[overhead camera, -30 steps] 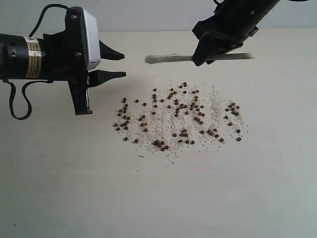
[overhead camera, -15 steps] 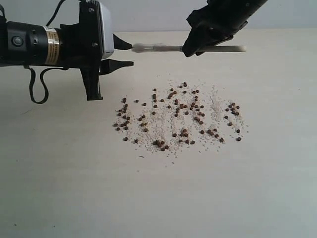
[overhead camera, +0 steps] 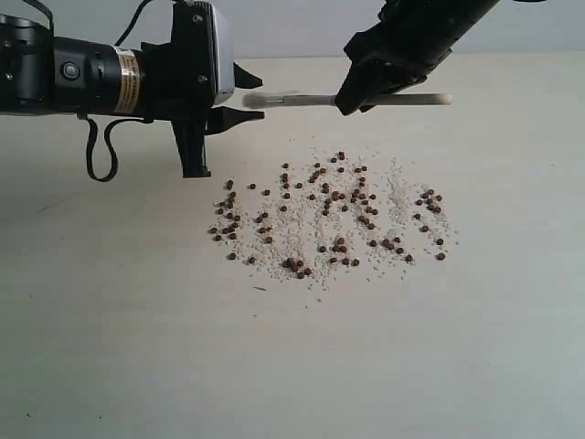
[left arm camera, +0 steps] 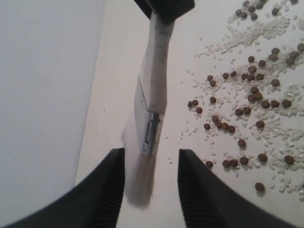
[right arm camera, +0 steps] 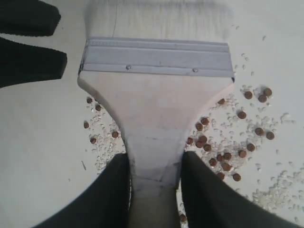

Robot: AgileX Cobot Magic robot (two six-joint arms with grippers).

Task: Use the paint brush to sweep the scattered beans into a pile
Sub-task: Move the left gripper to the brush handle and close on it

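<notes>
Worktop (overhead camera: 137, 347) first: the paint brush (overhead camera: 302, 99) hangs level above its far part, handle (right arm camera: 154, 137) clamped in my right fingers (right arm camera: 107, 194), bristles (left arm camera: 140, 185) between my open left fingers (left arm camera: 102, 190). I'd best close on the metal band (left arm camera: 148, 128), not the bristles. Beans (overhead camera: 334, 215) lie scattered nearby, unpiled.

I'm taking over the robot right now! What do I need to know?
Right end effector: shut on the brush, holding it by the handle, level, beyond the beans.
Left end effector: open, jaws either side of the bristles, not gripping.
Beans: scattered on the table among white grains.
Done: brush picked up.
Left: lower the bristles and sweep the beans into a pile; none is formed yet.
</notes>
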